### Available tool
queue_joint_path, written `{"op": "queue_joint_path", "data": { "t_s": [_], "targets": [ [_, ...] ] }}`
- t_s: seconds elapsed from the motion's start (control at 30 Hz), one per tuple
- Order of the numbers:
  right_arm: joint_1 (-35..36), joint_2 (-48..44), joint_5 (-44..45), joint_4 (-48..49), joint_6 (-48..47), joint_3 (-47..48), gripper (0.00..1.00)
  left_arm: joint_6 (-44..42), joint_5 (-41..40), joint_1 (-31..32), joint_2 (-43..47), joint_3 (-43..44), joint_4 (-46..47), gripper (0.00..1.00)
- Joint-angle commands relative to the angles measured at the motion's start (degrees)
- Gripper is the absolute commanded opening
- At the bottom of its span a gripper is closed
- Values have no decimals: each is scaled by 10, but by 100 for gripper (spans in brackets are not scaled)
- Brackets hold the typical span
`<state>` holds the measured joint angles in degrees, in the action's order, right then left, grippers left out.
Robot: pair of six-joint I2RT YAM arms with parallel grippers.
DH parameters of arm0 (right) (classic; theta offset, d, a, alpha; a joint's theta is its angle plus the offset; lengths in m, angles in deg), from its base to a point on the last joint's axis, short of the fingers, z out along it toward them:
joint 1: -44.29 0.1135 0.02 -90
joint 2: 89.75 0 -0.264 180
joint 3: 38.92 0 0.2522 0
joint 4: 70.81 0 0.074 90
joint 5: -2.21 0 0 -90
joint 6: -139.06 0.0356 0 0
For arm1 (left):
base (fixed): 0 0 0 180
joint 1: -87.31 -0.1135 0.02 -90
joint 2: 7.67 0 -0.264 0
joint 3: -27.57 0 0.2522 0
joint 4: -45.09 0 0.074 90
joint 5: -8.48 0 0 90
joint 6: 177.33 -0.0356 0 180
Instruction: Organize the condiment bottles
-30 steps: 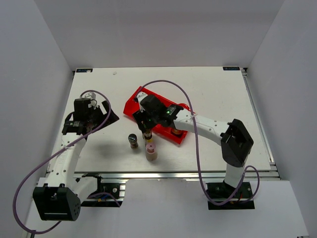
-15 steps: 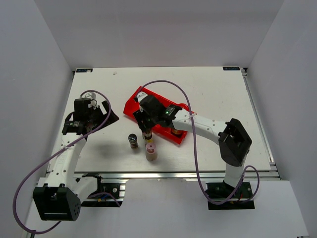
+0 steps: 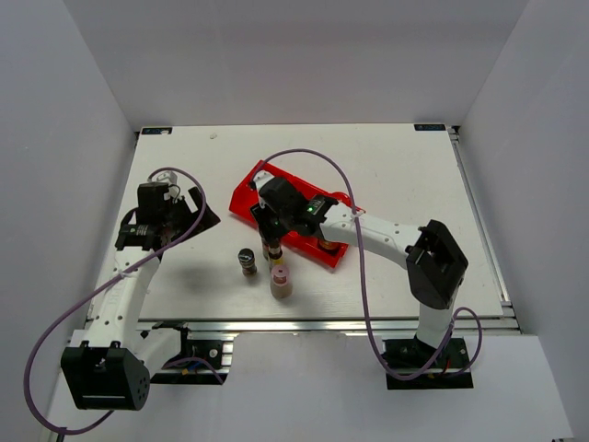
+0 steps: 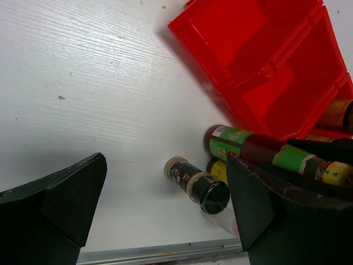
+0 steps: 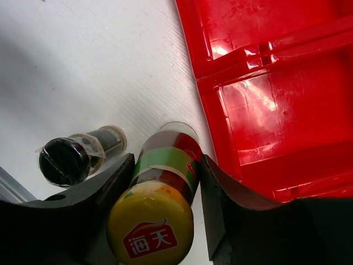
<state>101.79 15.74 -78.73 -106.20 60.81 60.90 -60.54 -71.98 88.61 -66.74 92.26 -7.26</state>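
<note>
The right gripper (image 3: 270, 241) pinches a yellow-capped bottle (image 5: 160, 187) upright, one finger pressed against each side of it below the cap. The bottle is just off the near edge of the red tray (image 3: 248, 198); whether its base touches the counter (image 3: 396, 166) cannot be told. Just left of it the black-capped shaker (image 3: 247, 261) stands upright on the counter, close to the bottle but apart from it. The pink-capped bottle (image 3: 280, 283) stands nearer the counter's front edge, just beside both. A jar (image 3: 329, 245) sits in the tray's end compartment nearest the right arm, partly hidden by that arm. The left gripper (image 3: 195, 216) hangs over bare counter well left of the tray, its fingers spread wide and holding nothing.
</note>
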Motion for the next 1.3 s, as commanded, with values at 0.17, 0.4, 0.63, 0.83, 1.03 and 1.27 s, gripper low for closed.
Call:
{"op": "queue_joint_path", "data": {
  "t_s": [0.17, 0.4, 0.63, 0.83, 1.03, 1.27],
  "targets": [
    [4, -27, 25, 10, -10, 47, 27, -5, -10, 0, 15, -8, -2, 100],
    [3, -40, 80, -1, -39, 101, 26, -5, -14, 0, 14, -10, -3, 100],
    [-5, -36, 90, -16, -78, 178, 26, -3, -17, 0, 15, -13, -4, 100],
    [-36, -32, 90, -24, -93, 217, 27, -3, -17, 0, 11, -15, -4, 100],
    [-106, -32, 26, -25, -73, 202, 27, -4, -15, 0, 8, -14, -1, 100],
    [-168, -16, -8, -4, -71, 187, 27, -5, -11, 0, -2, -15, 1, 100]
  ]
}}
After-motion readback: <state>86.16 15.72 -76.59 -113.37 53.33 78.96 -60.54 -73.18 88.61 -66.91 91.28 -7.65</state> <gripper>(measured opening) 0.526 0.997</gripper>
